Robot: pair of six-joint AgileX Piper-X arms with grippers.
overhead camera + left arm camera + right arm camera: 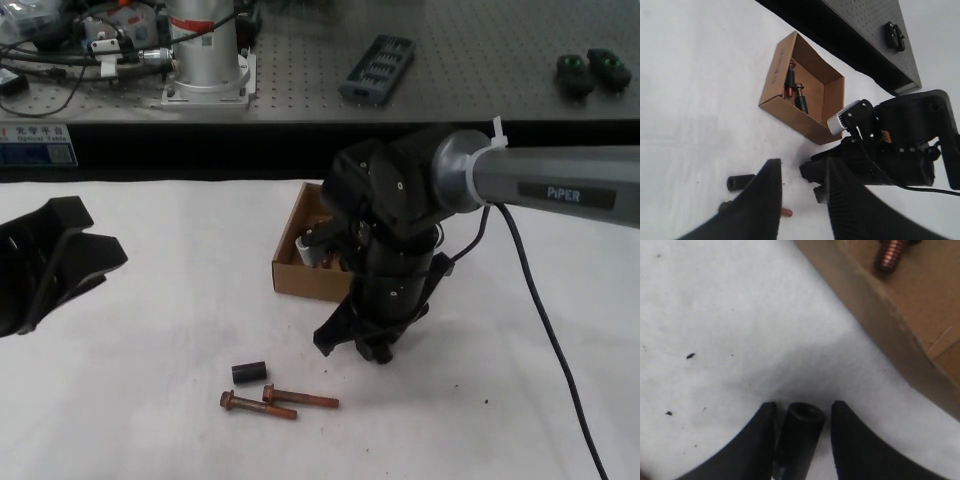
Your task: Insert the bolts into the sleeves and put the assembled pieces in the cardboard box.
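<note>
Right arm (400, 230) just beside cardboard box (305, 280), near loose bolts (280, 400).

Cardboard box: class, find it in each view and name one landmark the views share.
High view: cardboard box at centre, partly behind the right arm.
Left wrist view: box beyond the left gripper, beside the right arm.
Right wrist view: box beyond the right gripper, one wall showing.
Shared landmark: the right gripper, open around a sleeve.

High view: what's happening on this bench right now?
The right gripper is open around a short black cylindrical sleeve just beside the open brown cardboard box, which already contains assembled pieces. The left gripper hangs open and empty. Two copper-coloured bolts and another black sleeve lie on the white cloth.
</note>
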